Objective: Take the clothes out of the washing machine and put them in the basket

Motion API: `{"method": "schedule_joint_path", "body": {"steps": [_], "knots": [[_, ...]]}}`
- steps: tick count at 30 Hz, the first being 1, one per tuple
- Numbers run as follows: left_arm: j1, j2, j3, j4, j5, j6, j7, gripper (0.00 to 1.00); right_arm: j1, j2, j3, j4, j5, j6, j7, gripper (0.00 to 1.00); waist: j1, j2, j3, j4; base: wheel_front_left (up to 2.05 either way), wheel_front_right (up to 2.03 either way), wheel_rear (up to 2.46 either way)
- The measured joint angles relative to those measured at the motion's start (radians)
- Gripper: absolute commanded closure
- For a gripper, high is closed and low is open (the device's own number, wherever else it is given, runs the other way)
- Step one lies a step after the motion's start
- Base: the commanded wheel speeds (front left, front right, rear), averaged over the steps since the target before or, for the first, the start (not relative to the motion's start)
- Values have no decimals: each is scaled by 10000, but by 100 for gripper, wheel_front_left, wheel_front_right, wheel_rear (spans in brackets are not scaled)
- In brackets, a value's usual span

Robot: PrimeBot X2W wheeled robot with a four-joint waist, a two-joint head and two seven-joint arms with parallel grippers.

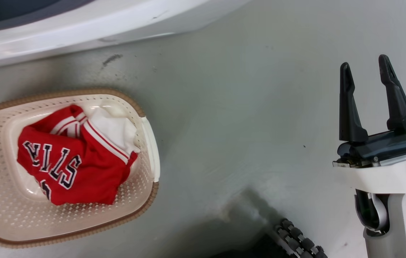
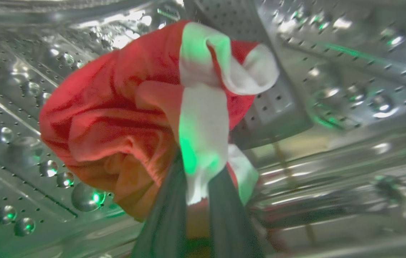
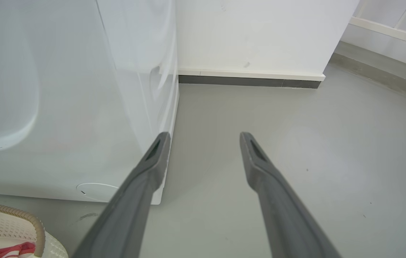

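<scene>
The left gripper (image 2: 197, 173) is clenched on a red and white garment (image 2: 116, 118) inside the steel drum (image 2: 332, 89) of the washing machine (image 3: 63, 107). The cloth covers its fingertips, and a green light tints the white trim. The right gripper (image 1: 364, 63) is spread apart and empty, over the grey floor (image 1: 242, 125) in front of the machine. The basket (image 1: 81, 94) stands on this floor close before the machine and has a lettered red jersey (image 1: 70, 168) in it. The picture edge cuts off the basket's left side. Beside the machine stands a white wall (image 3: 253, 36).
</scene>
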Motion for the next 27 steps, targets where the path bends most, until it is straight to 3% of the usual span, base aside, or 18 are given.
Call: {"method": "schedule_joint_path", "body": {"steps": [14,27], "knots": [[2327,-1112,-297,-370,-593,-153,-2851,100,107,4,-102,238,-656,0,0,0,0,0,-1486,951,0,0,0],[4757,-1551,-142,-740,-1383,-196,-5653,100,883,6,-86,554,-1162,0,0,0,-1,1,-3301,1707,0,0,0]]}}
